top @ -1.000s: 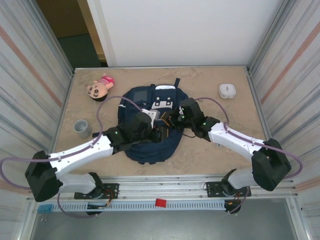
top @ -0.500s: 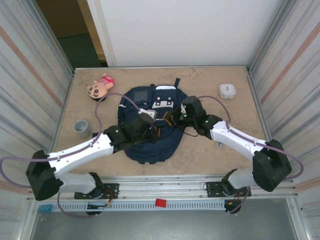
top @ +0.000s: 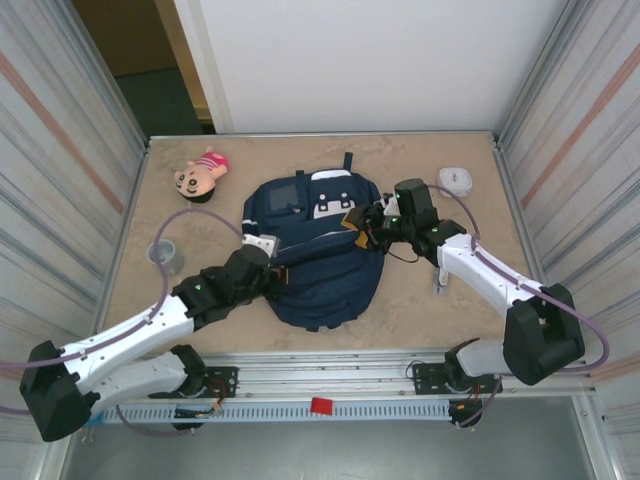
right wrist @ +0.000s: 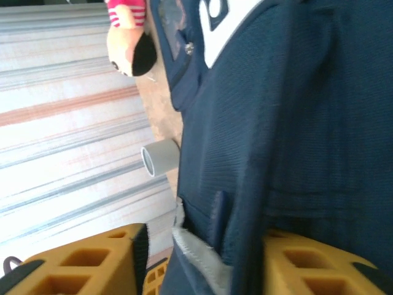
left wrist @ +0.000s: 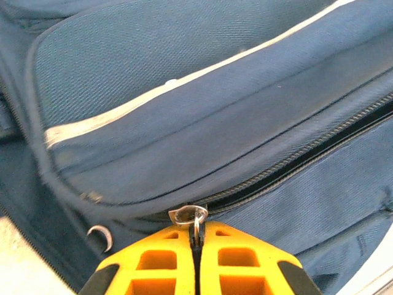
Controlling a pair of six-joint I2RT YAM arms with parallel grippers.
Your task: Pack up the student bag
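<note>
The student bag (top: 320, 270), navy blue with white trim, lies flat in the middle of the table. My left gripper (top: 268, 250) is at the bag's left side, shut on the metal zipper pull (left wrist: 195, 216). In the left wrist view the left gripper (left wrist: 196, 236) has its yellow fingers pressed together on the pull's ring, and the zipper runs away partly open to the right. At the bag's upper right edge is my right gripper (top: 362, 225). In its wrist view the right gripper (right wrist: 206, 239) stands open, with a fold of the bag (right wrist: 295, 123) loose between its fingers.
A doll (top: 200, 175) with a pink striped top lies at the far left. A grey cup (top: 165, 256) stands left of the bag, close to my left arm. A small white box (top: 455, 181) sits at the far right. Striped curtains close both sides.
My left gripper shut on the zipper pull and drew it left and toward the near edge. My right gripper moved right and farther back and opened. The bag shifted slightly right.
</note>
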